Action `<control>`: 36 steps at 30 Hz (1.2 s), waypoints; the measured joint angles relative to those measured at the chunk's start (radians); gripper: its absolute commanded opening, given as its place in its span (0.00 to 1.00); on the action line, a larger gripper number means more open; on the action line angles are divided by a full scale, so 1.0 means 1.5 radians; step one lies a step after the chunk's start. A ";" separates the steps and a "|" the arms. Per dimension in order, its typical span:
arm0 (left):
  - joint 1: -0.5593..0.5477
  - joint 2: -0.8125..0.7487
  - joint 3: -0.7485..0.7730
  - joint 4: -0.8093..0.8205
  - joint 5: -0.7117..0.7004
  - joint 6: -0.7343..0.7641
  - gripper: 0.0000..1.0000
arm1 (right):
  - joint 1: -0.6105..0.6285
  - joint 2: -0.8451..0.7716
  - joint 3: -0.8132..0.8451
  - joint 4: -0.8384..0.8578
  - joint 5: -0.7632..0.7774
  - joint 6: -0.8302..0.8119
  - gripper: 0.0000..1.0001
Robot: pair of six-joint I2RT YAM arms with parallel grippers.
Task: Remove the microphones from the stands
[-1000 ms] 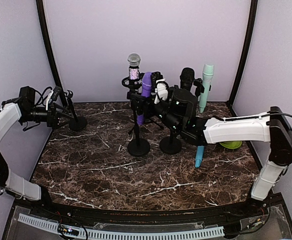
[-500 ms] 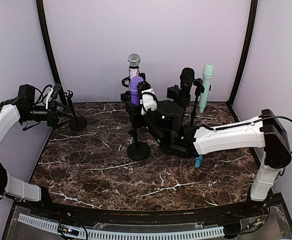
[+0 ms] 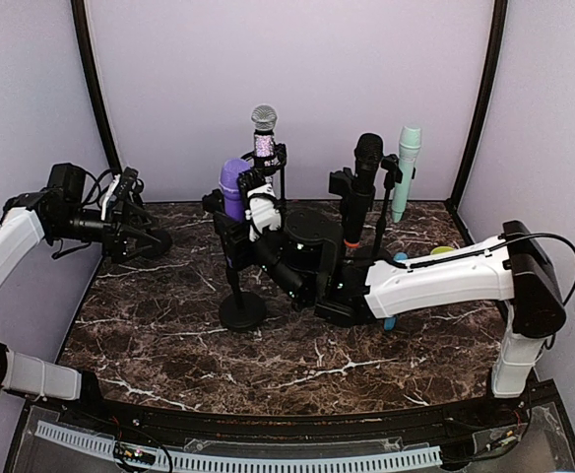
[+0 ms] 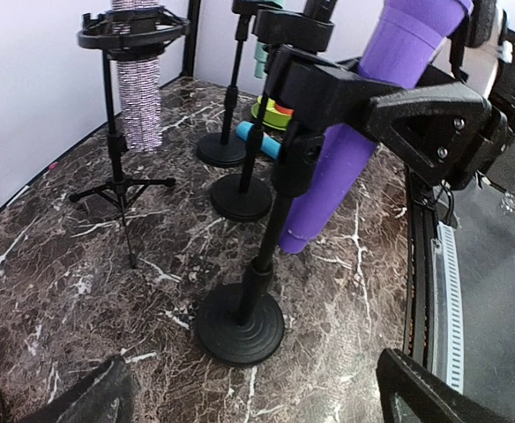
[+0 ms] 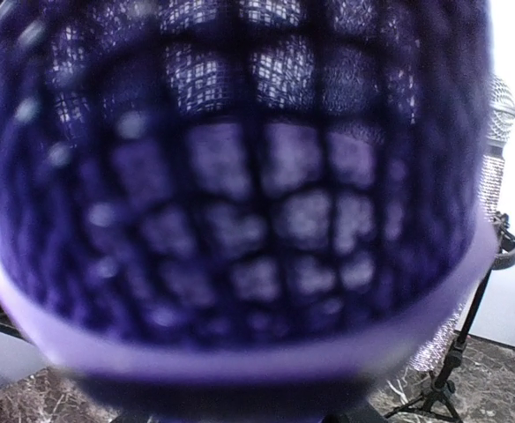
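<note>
Noted right gripper (image 3: 251,215) part-closed around purple microphone (image 3: 232,182), not yet out of stand (image 3: 241,310), left gripper (image 3: 136,219) wide open and empty; judged extraction in hand, needing upward pull with stand braced.

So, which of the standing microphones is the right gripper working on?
The purple microphone, in the stand nearest the arms: the right gripper is closed on its body. The silver one, the black one and the teal one stand further back, ungripped.
</note>
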 measured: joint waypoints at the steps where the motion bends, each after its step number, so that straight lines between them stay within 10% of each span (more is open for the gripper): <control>1: -0.003 0.000 0.004 -0.014 0.004 0.016 0.98 | 0.002 0.000 0.005 0.000 -0.007 0.002 0.18; 8: -0.038 -0.003 0.006 -0.086 0.013 0.095 0.98 | 0.024 0.026 0.016 0.009 -0.040 0.029 0.26; 20: -0.117 0.014 0.052 -0.094 0.017 0.123 0.99 | 0.038 0.027 -0.023 0.053 -0.067 0.085 0.66; 31: -0.206 0.118 0.158 -0.081 0.007 0.138 0.95 | 0.038 -0.056 -0.066 0.016 -0.107 0.110 0.70; 36: -0.209 0.150 0.204 -0.089 0.004 0.168 0.76 | 0.035 -0.057 -0.030 -0.039 -0.136 0.102 0.63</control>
